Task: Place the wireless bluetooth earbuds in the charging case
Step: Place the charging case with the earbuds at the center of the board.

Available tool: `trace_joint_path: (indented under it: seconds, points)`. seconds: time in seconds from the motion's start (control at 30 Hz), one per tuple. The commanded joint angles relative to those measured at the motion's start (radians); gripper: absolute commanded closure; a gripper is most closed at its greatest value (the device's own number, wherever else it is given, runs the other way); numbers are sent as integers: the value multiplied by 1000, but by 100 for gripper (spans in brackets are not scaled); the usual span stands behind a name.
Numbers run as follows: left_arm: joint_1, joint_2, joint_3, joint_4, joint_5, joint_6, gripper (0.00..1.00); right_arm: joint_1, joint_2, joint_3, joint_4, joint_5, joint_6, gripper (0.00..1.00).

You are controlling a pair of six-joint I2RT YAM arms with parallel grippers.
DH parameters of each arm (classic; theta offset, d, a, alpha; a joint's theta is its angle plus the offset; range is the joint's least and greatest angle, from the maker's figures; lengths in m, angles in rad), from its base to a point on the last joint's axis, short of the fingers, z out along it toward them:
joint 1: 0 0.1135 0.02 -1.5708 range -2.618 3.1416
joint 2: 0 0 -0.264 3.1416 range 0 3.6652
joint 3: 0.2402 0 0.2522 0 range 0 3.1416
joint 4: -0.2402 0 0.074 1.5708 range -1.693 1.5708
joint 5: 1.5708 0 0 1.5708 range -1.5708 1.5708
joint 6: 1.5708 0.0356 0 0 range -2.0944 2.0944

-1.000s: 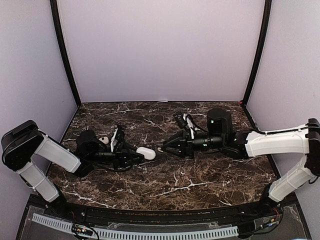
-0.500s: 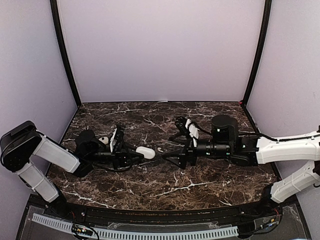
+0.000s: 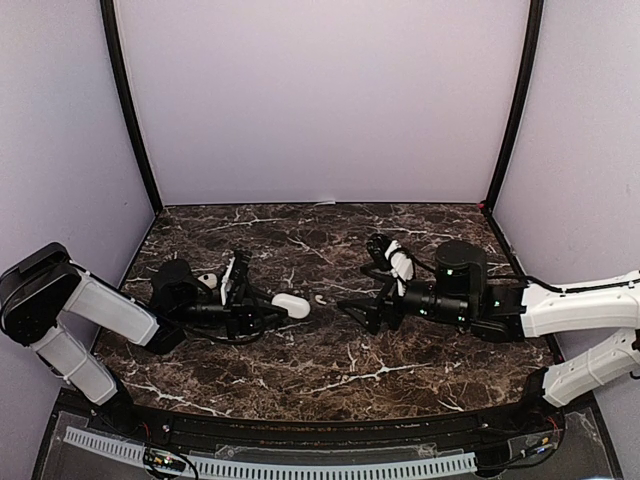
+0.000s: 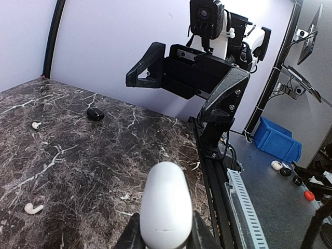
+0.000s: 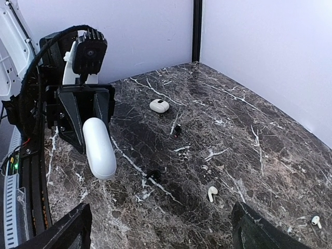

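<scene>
1. We see a table [image 3: 330, 370] in dark brown marble pattern with white veins.
2. We see a plain white case [image 4: 166, 207] and white earbuds [image 5: 211, 193].
3. We see pale lilac walls [image 3: 320, 100] with black corner posts [image 3: 128, 110].
4. We see a blue bin [image 4: 275, 144] and white-and-black arms [image 3: 110, 310].

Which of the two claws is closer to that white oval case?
Left. The left gripper is clamped on the white case; the right gripper stands open off to its side, not touching.
</scene>
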Motion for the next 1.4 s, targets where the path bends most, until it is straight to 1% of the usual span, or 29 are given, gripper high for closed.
trace_joint_path:
  seconds: [0.0,0.1,0.17,0.27,0.37,0.53,0.63,0.73,0.8,1.13,1.23,1.37]
  points:
    - [5,-24,-6,7,2,17,100,5,-7,10,25,-48,-10,9]
    - [5,-24,-2,-5,0,21,100,4,9,38,-26,-101,-31,20]
    - [5,-24,5,-27,-3,27,100,4,17,41,-37,-94,-33,23]
    - [5,-13,14,-54,-17,35,100,3,17,28,-27,-59,-10,23]
    - [5,4,24,-79,-18,24,100,1,14,20,-26,-62,6,23]
    - [10,20,15,-72,-106,-55,99,-5,17,6,-32,-63,20,23]
    - [32,-4,0,-113,-148,-111,99,-17,20,-10,-27,-42,43,24]
    - [60,-86,-61,-170,-226,-146,99,-37,30,-23,-22,-22,64,24]
    - [78,-158,-98,-249,-301,-171,99,-52,39,-33,-10,-7,84,24]
    - [303,-591,-166,-877,-586,-296,100,-166,124,-1,31,40,133,23]
    - [396,-673,-174,-968,-592,-326,100,-181,155,26,44,45,131,22]
    - [475,-709,-172,-1037,-586,-378,100,-192,179,47,98,49,132,22]
